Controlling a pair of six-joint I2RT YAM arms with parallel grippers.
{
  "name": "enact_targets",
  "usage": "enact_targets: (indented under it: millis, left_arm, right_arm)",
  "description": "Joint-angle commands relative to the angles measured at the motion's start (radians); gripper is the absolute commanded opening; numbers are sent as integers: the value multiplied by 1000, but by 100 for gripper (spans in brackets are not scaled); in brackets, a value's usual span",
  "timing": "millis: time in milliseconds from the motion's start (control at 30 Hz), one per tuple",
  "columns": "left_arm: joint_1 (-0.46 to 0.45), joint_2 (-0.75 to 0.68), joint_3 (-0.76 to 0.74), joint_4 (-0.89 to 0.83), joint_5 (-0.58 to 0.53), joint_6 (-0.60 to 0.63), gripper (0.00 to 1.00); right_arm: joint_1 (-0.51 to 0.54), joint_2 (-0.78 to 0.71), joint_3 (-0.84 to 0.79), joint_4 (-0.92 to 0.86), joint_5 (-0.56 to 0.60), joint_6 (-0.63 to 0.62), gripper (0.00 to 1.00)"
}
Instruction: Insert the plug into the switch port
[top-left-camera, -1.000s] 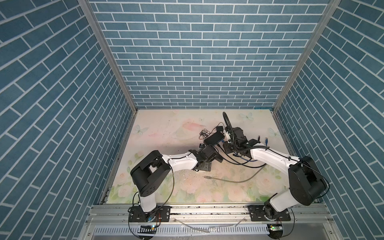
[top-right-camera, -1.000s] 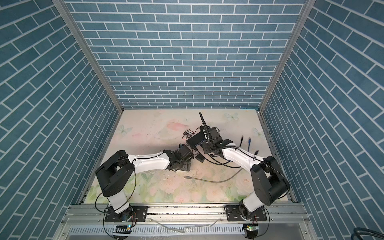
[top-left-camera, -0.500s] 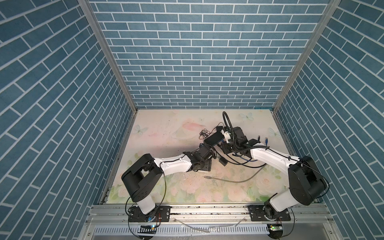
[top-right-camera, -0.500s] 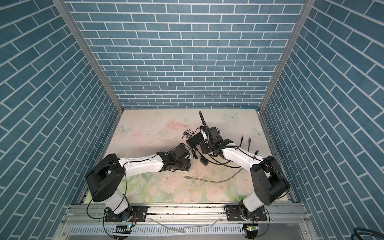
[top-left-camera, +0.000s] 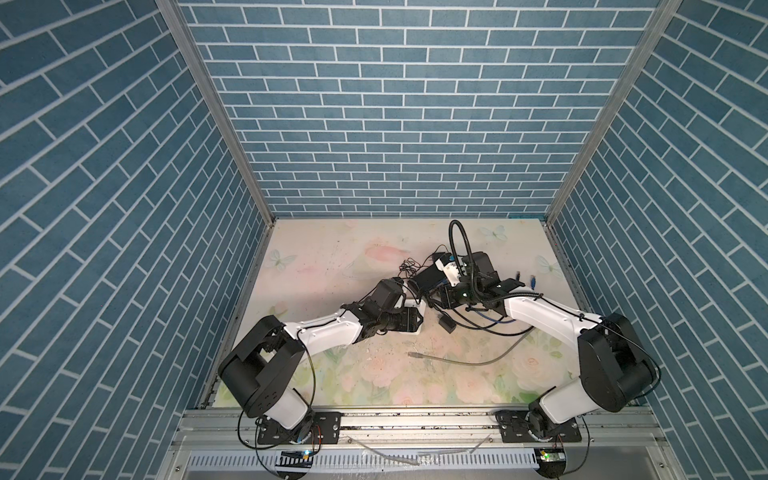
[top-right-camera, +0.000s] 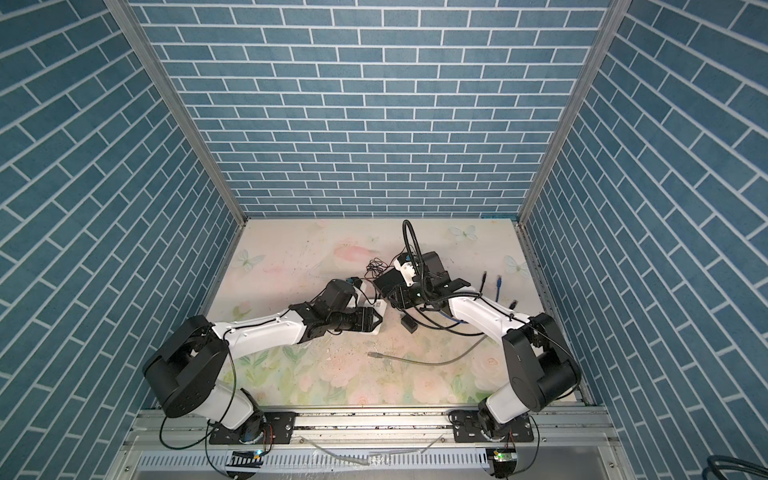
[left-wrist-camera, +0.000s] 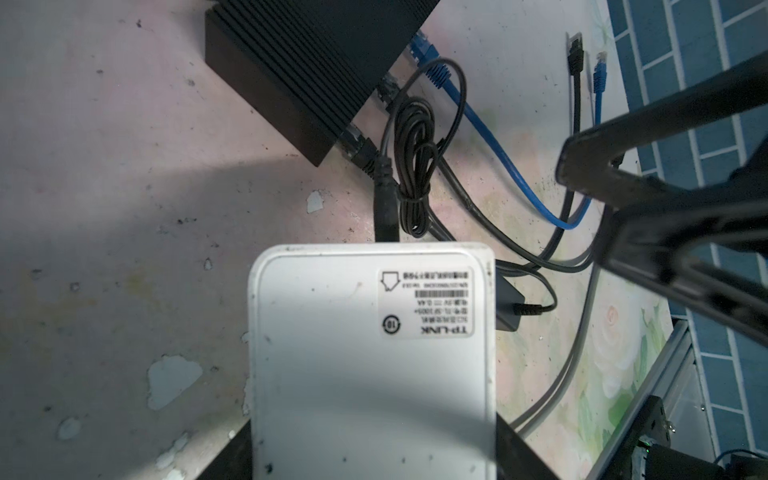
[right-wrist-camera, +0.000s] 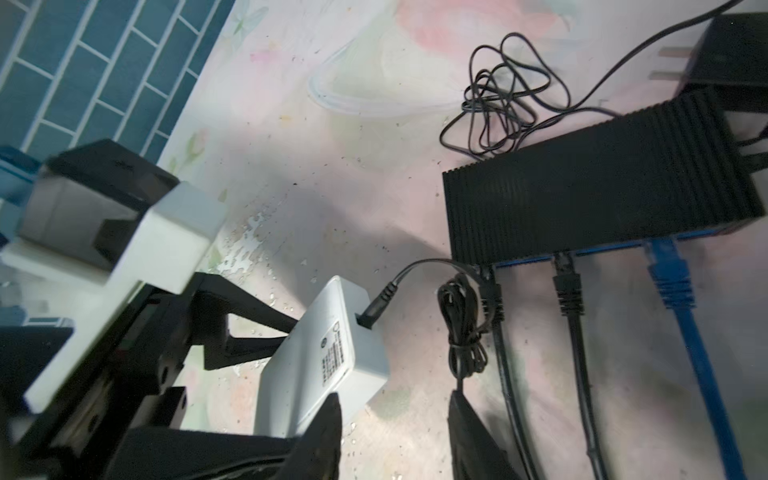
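Note:
A white switch (left-wrist-camera: 374, 353) with a label is held tilted above the floral table, and my left gripper (left-wrist-camera: 374, 419) is shut on its two long sides. In both top views the switch (top-left-camera: 419, 311) (top-right-camera: 377, 308) shows just beyond the left gripper (top-left-camera: 417, 322) (top-right-camera: 377, 322). A black barrel plug (left-wrist-camera: 384, 208) (right-wrist-camera: 376, 305) has its tip in the port (right-wrist-camera: 363, 322) on the switch's end face. My right gripper (right-wrist-camera: 392, 399) (top-left-camera: 434, 301) hovers open beside that end, nothing between its fingers, one tip by the bundled black cord (right-wrist-camera: 461, 332).
A black ribbed box (right-wrist-camera: 602, 183) (left-wrist-camera: 316, 62) lies just behind, with two black cables and a blue cable (right-wrist-camera: 673, 282) plugged in. A black adapter (top-left-camera: 446, 322) and a loose grey cable (top-left-camera: 478, 360) lie nearer the front. Two loose plugs (top-left-camera: 524, 277) rest at the right.
The left arm's elbow has swung down and to the left while its gripper stayed at the white switch. The right arm has hardly moved.

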Motion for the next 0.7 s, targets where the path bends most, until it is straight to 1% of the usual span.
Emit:
enact_targets:
  millis: [0,133,233,567,667]
  left_arm:
    - [4,-34,-25,62,8,50,67]
    - [4,-39,-47,114,-8,67,67]
    - [3,-35,-58,163,-11,72,67]
    - [3,-10,-54,251,12,79,67]
    - [3,-2,-52,262,18,79,68]
  right_arm:
    - [-14,13,11,12,-91,104,43]
    - [-14,34,16,31,-123,191,43]
    - [-14,40,15,41,-136,231,44]
    - [-12,77,25,45,-139,284,45]
    - [-12,91,24,78,-141,303,41]
